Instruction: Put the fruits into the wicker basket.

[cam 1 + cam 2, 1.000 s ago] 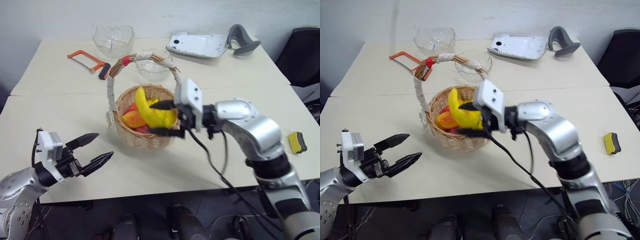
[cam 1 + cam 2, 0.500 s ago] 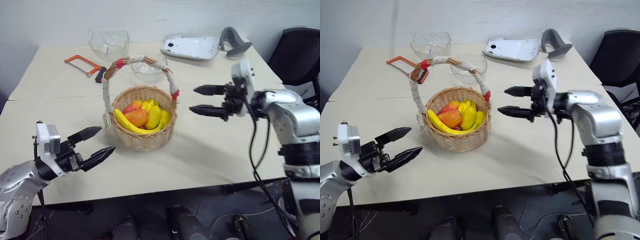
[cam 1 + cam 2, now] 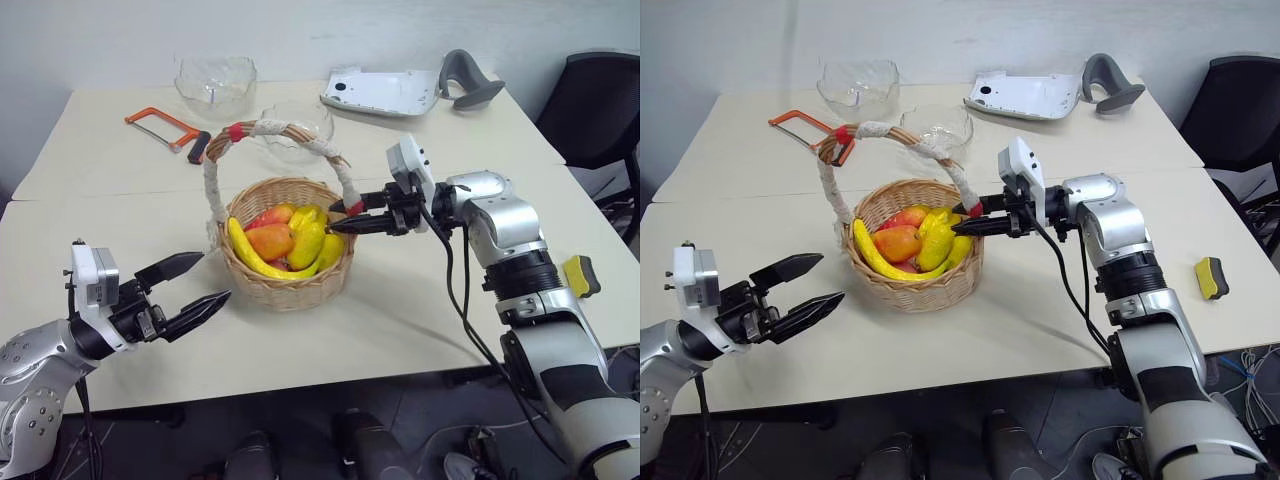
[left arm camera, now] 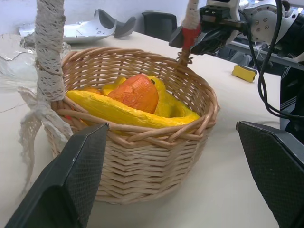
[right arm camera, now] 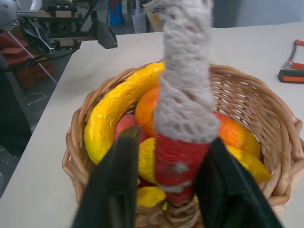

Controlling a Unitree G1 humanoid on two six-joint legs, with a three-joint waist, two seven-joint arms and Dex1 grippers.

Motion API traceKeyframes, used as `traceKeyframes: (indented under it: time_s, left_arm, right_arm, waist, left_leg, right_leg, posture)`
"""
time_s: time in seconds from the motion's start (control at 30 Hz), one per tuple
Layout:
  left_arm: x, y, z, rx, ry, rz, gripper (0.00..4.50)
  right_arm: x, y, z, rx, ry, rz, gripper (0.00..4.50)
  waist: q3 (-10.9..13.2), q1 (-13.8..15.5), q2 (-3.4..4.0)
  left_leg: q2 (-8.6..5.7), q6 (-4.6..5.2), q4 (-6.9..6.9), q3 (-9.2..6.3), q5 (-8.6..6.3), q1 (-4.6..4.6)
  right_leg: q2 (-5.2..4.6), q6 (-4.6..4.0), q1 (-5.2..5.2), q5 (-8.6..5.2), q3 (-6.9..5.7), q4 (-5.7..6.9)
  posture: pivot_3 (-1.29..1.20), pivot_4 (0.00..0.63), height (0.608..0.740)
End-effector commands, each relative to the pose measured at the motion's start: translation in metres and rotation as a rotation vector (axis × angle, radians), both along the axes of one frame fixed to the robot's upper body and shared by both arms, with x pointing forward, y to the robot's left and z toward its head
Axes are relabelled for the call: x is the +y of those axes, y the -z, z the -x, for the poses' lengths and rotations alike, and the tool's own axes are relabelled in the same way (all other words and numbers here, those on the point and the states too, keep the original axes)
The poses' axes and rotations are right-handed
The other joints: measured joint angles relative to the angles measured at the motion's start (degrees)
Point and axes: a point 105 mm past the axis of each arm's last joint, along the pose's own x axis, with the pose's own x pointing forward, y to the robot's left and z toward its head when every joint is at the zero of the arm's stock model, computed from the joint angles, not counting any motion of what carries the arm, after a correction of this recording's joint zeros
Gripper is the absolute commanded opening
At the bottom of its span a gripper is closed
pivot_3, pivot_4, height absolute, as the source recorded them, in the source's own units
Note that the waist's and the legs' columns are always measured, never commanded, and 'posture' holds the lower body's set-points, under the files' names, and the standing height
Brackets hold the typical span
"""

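The wicker basket (image 3: pixel 290 286) stands near the table's middle. In it lie a yellow banana (image 3: pixel 243 251), an orange-red mango (image 3: pixel 270 240) and further yellow fruits (image 3: pixel 308 243). Its white-wrapped handle (image 3: pixel 270 130) arches overhead. My right gripper (image 3: pixel 340 214) reaches in from the right and is closing on the handle's red band (image 5: pixel 178 164) just above the rim, one finger (image 5: pixel 114 185) on each side. My left gripper (image 3: pixel 205 284) hovers open, holding nothing, a short way to the basket's front left, pointing at it.
Two clear glass bowls (image 3: pixel 216 78) (image 3: pixel 297 126) and an orange hacksaw (image 3: pixel 165 128) lie behind the basket. A white device (image 3: pixel 385 92) with a grey grip (image 3: pixel 470 75) sits at the back right. A yellow-and-black sponge (image 3: pixel 580 275) lies at the right edge, and a black chair (image 3: pixel 600 100) stands beyond.
My right gripper let a yellow fruit go into the basket, drew away open to the right, then came back and is closing on the handle's right foot. The left arm stayed put.
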Motion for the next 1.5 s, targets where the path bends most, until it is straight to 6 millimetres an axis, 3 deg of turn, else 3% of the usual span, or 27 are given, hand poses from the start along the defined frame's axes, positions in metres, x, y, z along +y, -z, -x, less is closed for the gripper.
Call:
traceKeyframes:
  time_s: [0.03, 0.13, 0.3, 0.4, 0.53, 0.63, 0.87, 1.1, 1.3, 1.5]
  left_arm:
    - [-0.003, -0.007, 0.002, -0.031, 0.01, -0.002, 4.5]
    - [-0.004, -0.003, -0.002, -0.017, 0.033, -0.004, 4.5]
    - [-0.014, -0.004, -0.016, -0.022, 0.095, 0.007, 4.5]
    - [-0.019, -0.003, -0.025, -0.015, 0.141, 0.007, 4.5]
    - [-0.025, -0.001, -0.032, 0.006, 0.207, 0.0, 4.5]
    - [-0.03, -0.003, -0.039, -0.011, 0.237, -0.019, 4.5]
    - [-0.037, -0.012, -0.05, -0.053, 0.283, -0.033, 4.5]
    - [-0.038, -0.013, -0.049, -0.054, 0.295, -0.032, 4.5]
    - [-0.035, -0.01, -0.046, -0.049, 0.29, -0.036, 4.5]
    - [-0.011, 0.002, -0.044, -0.009, 0.208, -0.105, 4.5]
  right_arm:
    - [-0.014, -0.017, 0.013, -0.117, 0.03, -0.045, 0.17]
    - [-0.03, -0.031, 0.028, -0.143, 0.115, -0.12, 0.15]
    - [-0.075, -0.054, 0.055, -0.171, 0.373, -0.227, 0.15]
    - [-0.122, -0.064, 0.059, -0.239, 0.647, -0.273, 0.15]
    - [-0.203, -0.06, 0.053, -0.456, 1.072, -0.309, 0.15]
    - [-0.231, -0.033, 0.051, -0.426, 1.229, -0.331, 0.15]
    - [-0.252, 0.006, 0.028, -0.202, 1.309, -0.413, 0.15]
    - [-0.259, -0.004, 0.028, -0.199, 1.243, -0.366, 2.48]
    - [-0.267, -0.02, 0.042, -0.262, 1.219, -0.303, 4.45]
    - [-0.272, -0.012, 0.084, -0.266, 1.123, -0.005, 4.45]
  waist:
    - [0.0, 0.2, 0.0]
    - [0.0, 0.6, 0.0]
    - [0.0, 1.5, 0.03]
    - [0.0, 1.7, 0.02]
    - [0.0, 1.7, -0.02]
    - [0.0, 1.5, 0.0]
    - [0.0, 0.1, 0.18]
    - [0.0, 0.6, 0.19]
    - [0.0, 1.3, 0.19]
    - [0.0, 1.9, 0.2]
  left_leg:
    - [-0.01, 0.0, 0.01, 0.0, 0.0, 0.0]
    - [-0.03, 0.01, 0.01, 0.01, 0.0, -0.01]
    - [-0.05, 0.0, 0.01, -0.04, 0.0, -0.05]
    - [-0.09, 0.01, 0.03, -0.03, 0.0, -0.04]
    - [-0.16, 0.03, 0.0, -0.02, 0.0, 0.01]
    - [-0.23, 0.05, -0.05, 0.08, 0.02, 0.07]
    - [-0.15, -0.15, -0.13, 0.29, 0.13, 0.3]
    - [-0.07, -0.16, -0.15, 0.23, 0.14, 0.27]
    - [-0.1, -0.12, -0.08, 0.24, 0.14, 0.26]
    - [-0.11, -0.11, -0.17, 0.14, 0.14, 0.25]
  right_leg:
    - [0.0, 0.0, 0.0, 0.0, 0.01, 0.0]
    - [-0.02, 0.0, 0.0, 0.0, 0.02, -0.01]
    - [0.0, 0.01, -0.01, 0.0, 0.02, -0.04]
    - [-0.01, 0.03, 0.0, 0.01, 0.04, -0.03]
    - [0.01, 0.05, 0.08, 0.03, 0.06, -0.09]
    - [0.02, 0.07, 0.08, 0.04, 0.15, -0.09]
    - [0.2, 0.07, 0.08, 0.04, 0.32, 0.09]
    - [0.21, 0.07, 0.08, 0.03, 0.31, 0.03]
    - [0.13, 0.1, 0.1, 0.04, 0.31, 0.04]
    - [0.13, 0.15, 0.14, 0.01, 0.27, -0.05]
  posture:
    - [0.0, 0.15, 0.74]
    - [0.0, 0.15, 0.74]
    - [0.0, 0.15, 0.74]
    - [0.0, 0.15, 0.74]
    - [0.0, 0.15, 0.74]
    - [0.0, 0.15, 0.74]
    - [0.0, 0.15, 0.74]
    - [0.0, 0.15, 0.74]
    - [0.0, 0.15, 0.74]
    - [0.0, 0.15, 0.74]
